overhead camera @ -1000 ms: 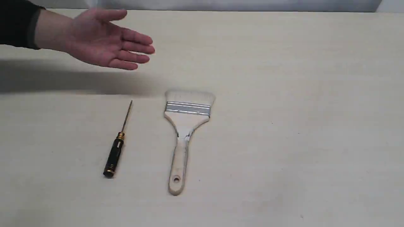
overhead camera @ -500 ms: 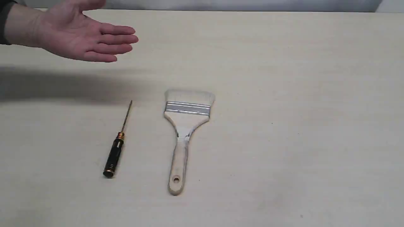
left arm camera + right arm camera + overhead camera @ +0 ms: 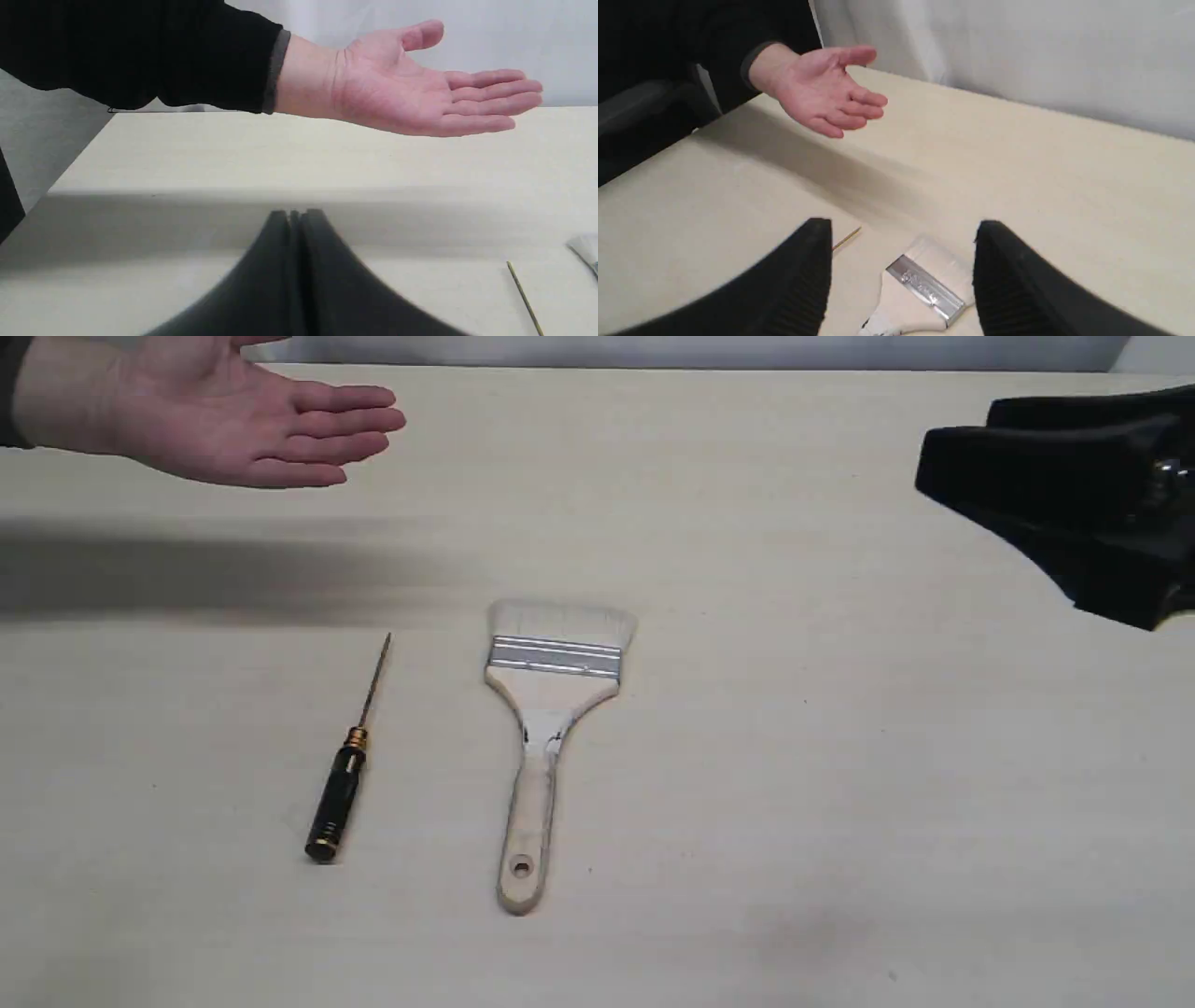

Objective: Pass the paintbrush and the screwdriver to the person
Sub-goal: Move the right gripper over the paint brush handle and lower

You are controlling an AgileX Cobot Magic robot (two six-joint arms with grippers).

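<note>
The paintbrush [image 3: 551,709] lies flat mid-table, bristles pointing to the far side, handle toward the near edge. Left of it lies the screwdriver [image 3: 341,784], black handle near, shaft pointing away. The person's hand [image 3: 233,425] hovers palm-up over the far left of the table. My right gripper [image 3: 962,453] hangs open at the far right, apart from both tools; its wrist view shows the paintbrush [image 3: 924,284] between the spread fingers [image 3: 803,270] and the hand [image 3: 822,88] beyond. My left gripper [image 3: 294,214] is shut and empty, below the hand [image 3: 411,88], with the screwdriver shaft [image 3: 523,296] off to one side.
The pale wooden table [image 3: 840,756] carries only the two tools. A grey-white wall or cloth [image 3: 700,350] runs along its far edge. The hand casts a broad shadow [image 3: 187,574] across the left side.
The hand drew back toward the far left corner. My right gripper has come into the exterior view at the upper right. Both tools lie unmoved.
</note>
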